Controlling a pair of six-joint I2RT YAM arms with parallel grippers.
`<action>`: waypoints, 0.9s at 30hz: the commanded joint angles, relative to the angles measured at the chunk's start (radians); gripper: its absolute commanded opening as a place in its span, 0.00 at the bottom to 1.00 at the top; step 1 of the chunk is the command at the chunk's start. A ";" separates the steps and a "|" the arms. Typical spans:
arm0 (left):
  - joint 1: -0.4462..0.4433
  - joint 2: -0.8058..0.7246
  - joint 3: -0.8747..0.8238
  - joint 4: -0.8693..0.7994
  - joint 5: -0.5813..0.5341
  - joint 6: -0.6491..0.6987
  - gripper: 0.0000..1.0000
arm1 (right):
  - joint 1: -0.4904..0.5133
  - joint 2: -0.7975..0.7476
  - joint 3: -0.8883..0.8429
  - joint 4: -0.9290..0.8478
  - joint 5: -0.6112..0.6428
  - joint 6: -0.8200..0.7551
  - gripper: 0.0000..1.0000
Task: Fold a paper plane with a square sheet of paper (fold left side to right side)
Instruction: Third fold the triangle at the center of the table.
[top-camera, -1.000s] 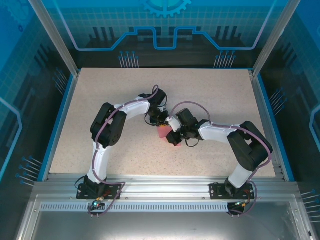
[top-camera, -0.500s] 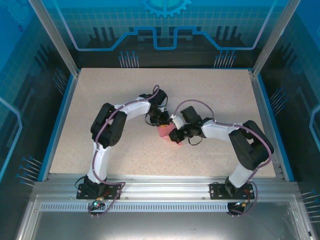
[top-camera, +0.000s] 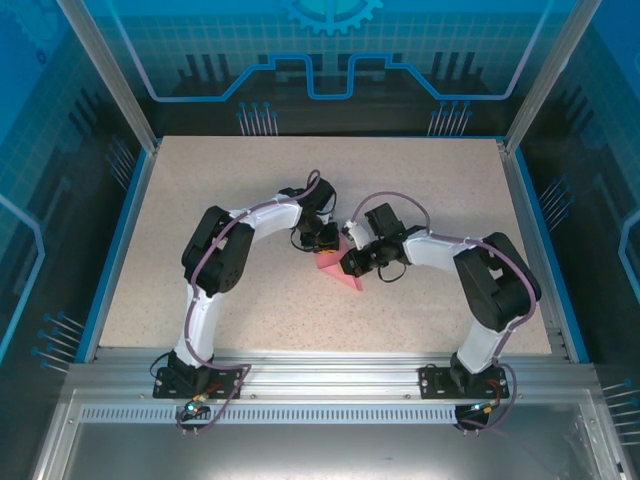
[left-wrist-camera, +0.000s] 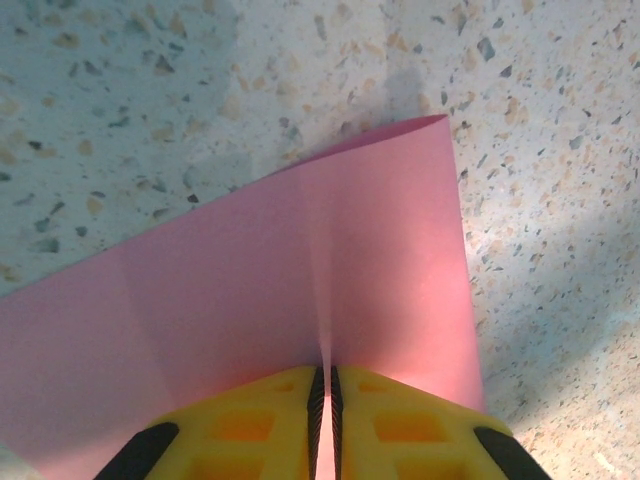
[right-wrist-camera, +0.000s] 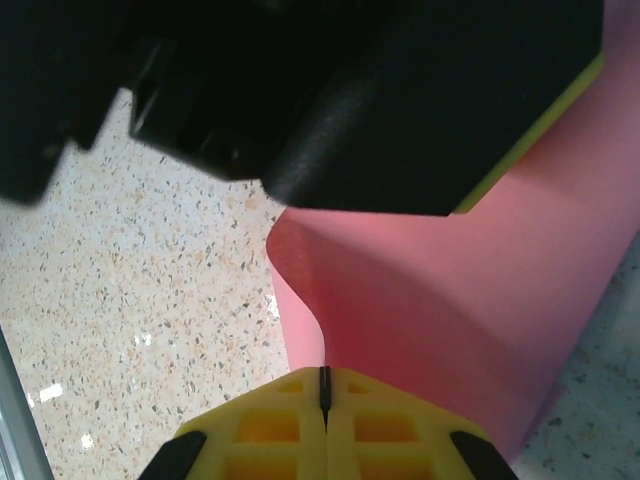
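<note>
**Fold in hand, plane far from finished**

The square sheet of paper (top-camera: 338, 270) lies near the middle of the table (top-camera: 450, 180), a little toward the near edge, caught between the two arms. It is only part folded. The left wrist view shows one straight crease running up the pink surface, and the right wrist view shows a flap curling up and over in a soft bend that is not pressed flat. No slim dart shape has appeared, so the side-to-side fold needs flattening and the nose and wing folds are all left to do, by my reckoning.

From above the paper reads as a wedge. Its sharp tip points toward the near right corner of the table, and its long axis runs diagonally back toward the far left, though the arms cover much of it.

The left gripper (left-wrist-camera: 323, 375) has its yellow fingers (left-wrist-camera: 250, 420) nipped almost together on a raised ridge of the paper at the crease. The right gripper (right-wrist-camera: 324, 378) has its fingers (right-wrist-camera: 400, 420) fully closed at the foot of the curled flap. Whether an edge is pinched there I cannot tell.
</note>
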 joint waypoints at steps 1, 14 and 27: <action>-0.008 0.038 0.012 -0.044 -0.034 0.021 0.16 | -0.024 0.033 0.040 -0.048 -0.026 -0.003 0.01; -0.009 0.039 0.016 -0.049 -0.046 0.021 0.16 | -0.048 0.087 0.065 -0.067 -0.003 0.018 0.01; -0.011 0.050 0.028 -0.054 -0.046 0.023 0.16 | -0.052 0.128 0.097 -0.068 -0.016 0.013 0.01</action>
